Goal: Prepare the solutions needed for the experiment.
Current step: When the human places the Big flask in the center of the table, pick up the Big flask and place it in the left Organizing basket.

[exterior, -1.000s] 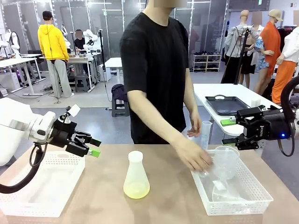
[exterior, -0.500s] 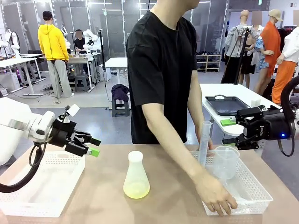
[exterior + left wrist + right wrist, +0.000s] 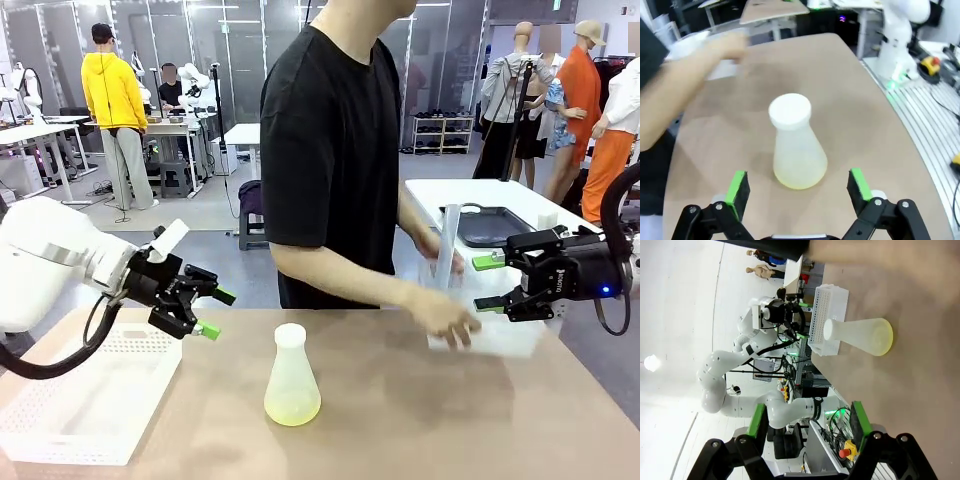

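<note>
Bench [image 3: 400,420] centre carries the translucent conical plastic flask [image 3: 292,380] of pale yellow solution [image 3: 292,407], upright, long axis vertical. Left claw [image 3: 212,313], jaws wide and empty, hovers just up-left of it, nearer than the right claw [image 3: 490,283], also open and empty, well apart beyond the person's hand [image 3: 447,322].

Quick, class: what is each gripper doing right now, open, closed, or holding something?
Left gripper: open, holding nothing, aimed at the flask.
Right gripper: open, holding nothing.
</note>
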### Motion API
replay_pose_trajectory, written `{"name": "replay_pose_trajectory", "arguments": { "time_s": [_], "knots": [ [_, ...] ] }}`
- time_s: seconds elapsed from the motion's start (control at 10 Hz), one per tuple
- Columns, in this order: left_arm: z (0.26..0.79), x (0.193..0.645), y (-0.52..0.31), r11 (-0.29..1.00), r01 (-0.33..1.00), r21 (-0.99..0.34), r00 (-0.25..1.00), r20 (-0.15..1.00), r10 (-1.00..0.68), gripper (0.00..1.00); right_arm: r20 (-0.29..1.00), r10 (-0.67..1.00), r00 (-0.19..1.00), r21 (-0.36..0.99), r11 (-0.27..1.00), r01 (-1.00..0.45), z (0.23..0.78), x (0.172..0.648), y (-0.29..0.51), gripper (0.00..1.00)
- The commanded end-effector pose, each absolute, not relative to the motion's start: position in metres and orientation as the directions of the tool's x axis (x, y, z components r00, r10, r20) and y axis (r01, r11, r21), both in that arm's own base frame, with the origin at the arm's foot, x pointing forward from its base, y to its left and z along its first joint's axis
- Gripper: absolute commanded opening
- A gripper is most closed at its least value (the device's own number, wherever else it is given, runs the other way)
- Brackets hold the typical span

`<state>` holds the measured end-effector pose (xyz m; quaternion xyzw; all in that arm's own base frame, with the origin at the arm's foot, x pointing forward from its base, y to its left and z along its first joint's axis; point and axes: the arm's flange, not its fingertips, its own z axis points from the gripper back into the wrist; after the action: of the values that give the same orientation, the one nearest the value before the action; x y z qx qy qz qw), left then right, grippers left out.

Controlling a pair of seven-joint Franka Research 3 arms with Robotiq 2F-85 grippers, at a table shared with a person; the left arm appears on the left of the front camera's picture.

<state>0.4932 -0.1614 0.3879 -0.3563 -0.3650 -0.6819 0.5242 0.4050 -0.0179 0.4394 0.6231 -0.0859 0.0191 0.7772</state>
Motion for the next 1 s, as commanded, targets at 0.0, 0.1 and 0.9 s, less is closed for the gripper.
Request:
{"name": "replay_pose_trajectory", "arguments": {
  "time_s": [0.0, 0.1, 0.9],
  "knots": [
    [0.381, 0.518, -0.166, -0.325, 0.932, 0.16, -0.295, 0.856, -0.425, 1.0, 0.161, -0.075, 0.984, 0.967, 0.214, -0.142, 0.441, 0.404, -0.018, 0.82],
    [0.38, 0.524, -0.168, -0.342, 0.929, 0.139, -0.294, 0.838, -0.459, 1.0, 0.161, -0.075, 0.984, 0.967, 0.214, -0.142, 0.441, 0.404, -0.018, 0.82],
    [0.37, 0.548, -0.192, -0.368, 0.916, 0.161, -0.32, 0.845, -0.429, 1.0, 0.161, -0.075, 0.984, 0.967, 0.214, -0.142, 0.441, 0.404, -0.018, 0.82]
  ]
}}
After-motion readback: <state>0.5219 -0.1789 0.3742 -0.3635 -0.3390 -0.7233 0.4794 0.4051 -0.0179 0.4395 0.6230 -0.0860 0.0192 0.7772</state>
